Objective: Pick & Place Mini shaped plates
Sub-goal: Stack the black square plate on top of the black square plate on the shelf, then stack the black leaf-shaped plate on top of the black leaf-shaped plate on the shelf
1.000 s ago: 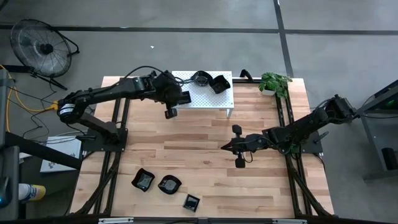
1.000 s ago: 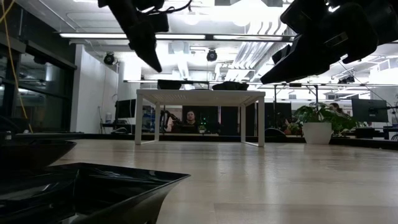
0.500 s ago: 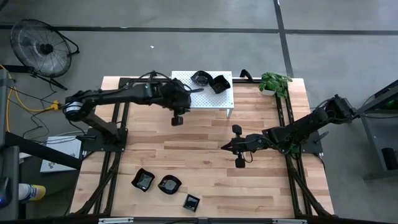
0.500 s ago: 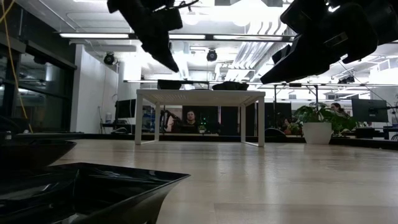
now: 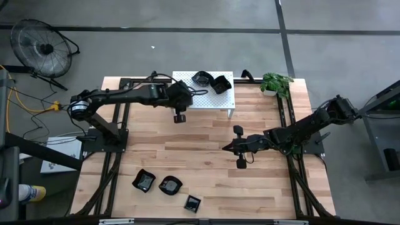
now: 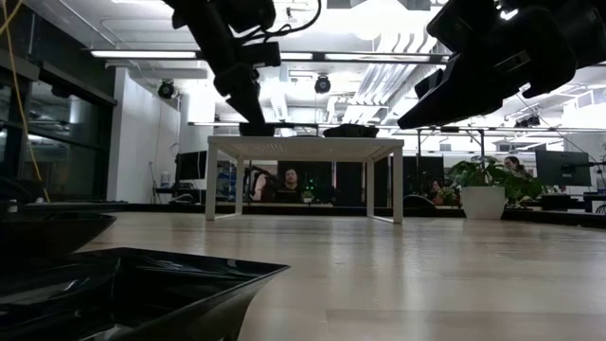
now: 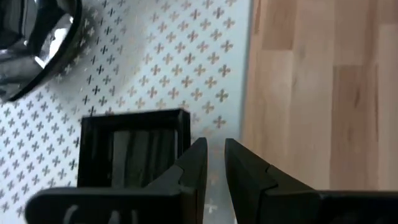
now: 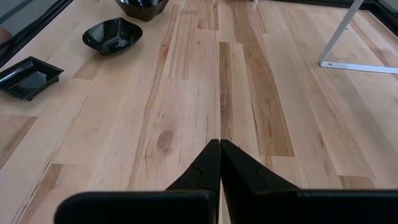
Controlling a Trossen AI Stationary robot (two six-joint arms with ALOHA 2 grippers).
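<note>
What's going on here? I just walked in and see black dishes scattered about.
The left hand is empty, just above a square plate on the white stand, where three plates sit. Three more plates lie on the table's near edge. The right hand waits shut above mid-table, holding nothing.

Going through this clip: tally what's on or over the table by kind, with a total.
white stand: 1
black plates: 6, with 3 at the table's near edge, 3 on the stand
potted plant: 1
Total: 8
</note>
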